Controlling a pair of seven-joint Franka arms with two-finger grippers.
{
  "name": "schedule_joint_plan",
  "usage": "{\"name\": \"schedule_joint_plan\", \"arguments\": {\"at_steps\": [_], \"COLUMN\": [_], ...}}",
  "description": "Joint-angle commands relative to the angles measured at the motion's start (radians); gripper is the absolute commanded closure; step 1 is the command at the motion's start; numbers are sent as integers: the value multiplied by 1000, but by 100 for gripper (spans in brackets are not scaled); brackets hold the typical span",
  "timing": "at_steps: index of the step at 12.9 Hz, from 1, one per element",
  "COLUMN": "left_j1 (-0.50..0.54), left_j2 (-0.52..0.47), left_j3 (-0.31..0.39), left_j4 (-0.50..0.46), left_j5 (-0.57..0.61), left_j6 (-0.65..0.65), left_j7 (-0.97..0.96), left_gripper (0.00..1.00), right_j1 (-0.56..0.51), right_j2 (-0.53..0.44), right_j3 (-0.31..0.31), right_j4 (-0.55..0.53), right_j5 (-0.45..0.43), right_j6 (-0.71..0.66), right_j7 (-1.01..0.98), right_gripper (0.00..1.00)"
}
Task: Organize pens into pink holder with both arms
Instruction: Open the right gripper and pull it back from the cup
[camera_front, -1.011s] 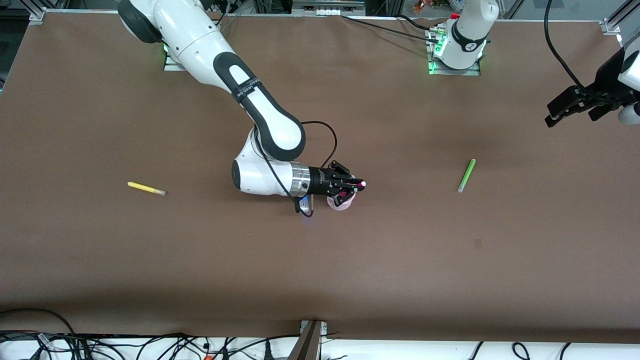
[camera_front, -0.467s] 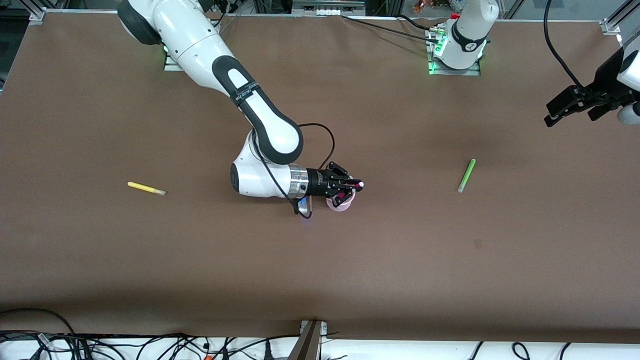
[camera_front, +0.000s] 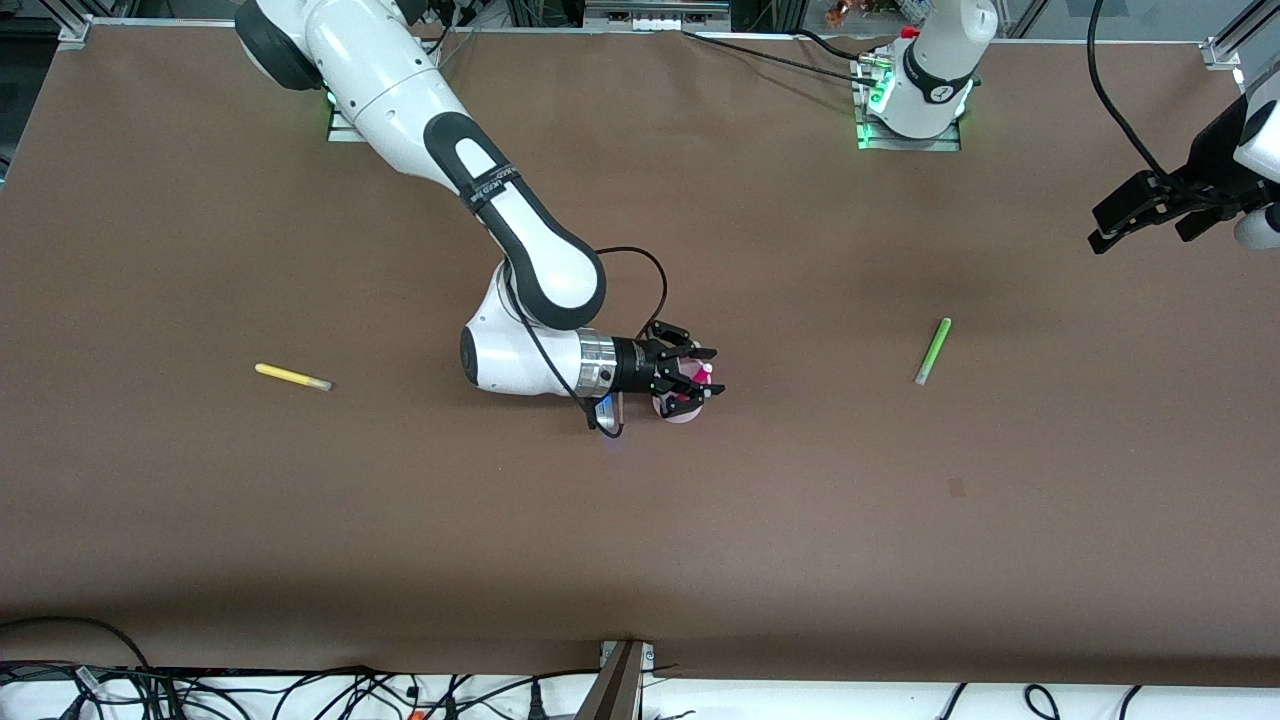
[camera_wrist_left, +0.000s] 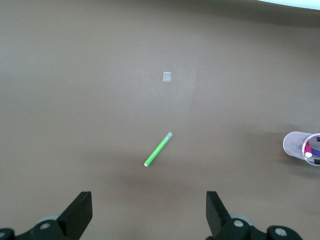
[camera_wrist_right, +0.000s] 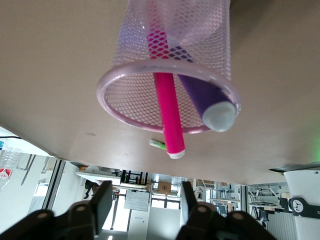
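Observation:
The pink holder is a mesh cup standing mid-table, and it fills the right wrist view. The magenta pen and the purple pen lean inside it. The magenta pen's pale tip also shows in the front view. My right gripper is open and empty just over the holder. The yellow pen lies toward the right arm's end. The green pen lies toward the left arm's end. My left gripper is open and empty, waiting high over that end.
A small pale patch marks the brown table nearer the front camera than the green pen. The holder also shows at the edge of the left wrist view. Cables run along the table's front edge.
My right gripper has opened and let go of the magenta pen, which now stands in the holder. The left arm has not moved.

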Motion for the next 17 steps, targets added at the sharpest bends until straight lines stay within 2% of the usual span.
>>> {"name": "schedule_joint_plan", "arguments": {"at_steps": [1,3,5,6,7,10,12,13,14,17], "left_j1": [-7,-7,-7,-7,-7,-7,-7,-7,-7,-7], "left_j2": [11,11,11,11,11,11,11,11,11,12], "left_j3": [6,6,6,6,6,6,6,6,6,6], "left_j4": [31,31,31,31,31,31,31,31,31,31], "left_j5": [-15,-15,-15,-15,-15,-15,-15,-15,-15,-15], "left_j6": [-25,-25,-25,-25,-25,-25,-25,-25,-25,-25], "left_j7": [-3,-3,-3,-3,-3,-3,-3,-3,-3,-3], "left_gripper": [0,0,0,0,0,0,0,0,0,0], "right_j1": [-12,-14,-25,-40,-49,-60,-89,-100,-100,-101], "right_j2": [-8,-29,-66,-90,-110,-201,-251,-287,-320,-472], "right_j3": [4,-7,-24,-24,-25,-91,-120,-165,-206,-236], "right_j4": [11,11,11,11,11,2,-2,-8,-8,-76], "right_j5": [22,4,-117,-169,-228,-520,-564,-573,-619,-853], "right_j6": [-23,-26,-38,-41,-63,-156,-225,-289,-358,-518], "right_j7": [-14,-15,-17,-17,-23,-113,-243,-282,-320,-444], "right_gripper": [26,17,11,3,1,0,0,0,0,0]}}
